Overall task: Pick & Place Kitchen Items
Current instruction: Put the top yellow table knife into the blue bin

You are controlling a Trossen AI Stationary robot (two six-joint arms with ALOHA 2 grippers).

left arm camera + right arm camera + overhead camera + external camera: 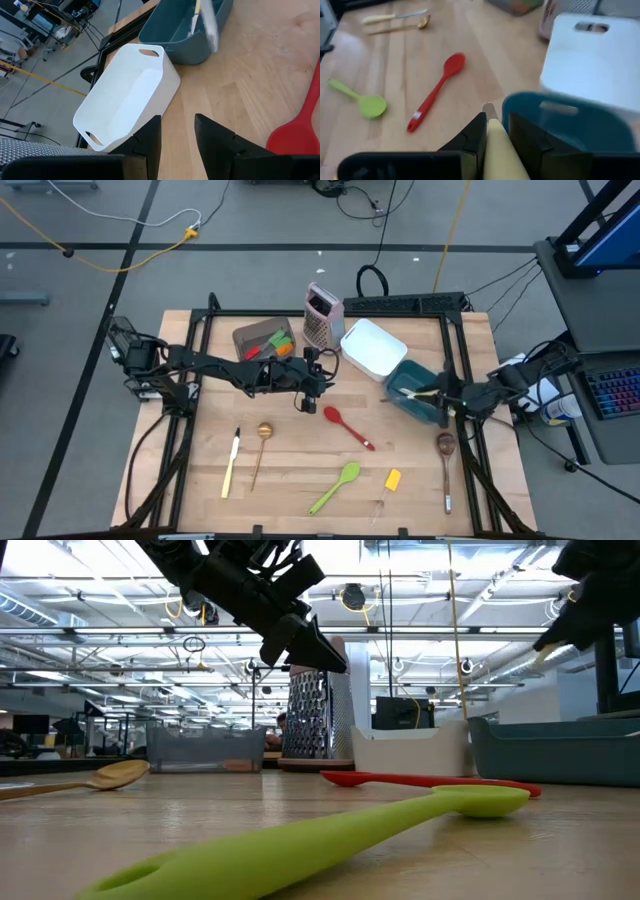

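Knife (497, 145), cream-handled with a slim metal blade, sits clamped in the right fingers (496, 131) above the teal bin (580, 125); left fingers (177, 137) parted, empty.

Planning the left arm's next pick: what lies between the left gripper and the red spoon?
Only bare wood between left gripper and red spoon, per the high view.

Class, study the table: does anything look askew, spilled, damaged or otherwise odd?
Nothing looks spilled or damaged. The one oddity: the cream-handled knife is not on the table but held in the right claw over the teal container. The red spoon, green spoon and the other utensils simply lie scattered at different angles.
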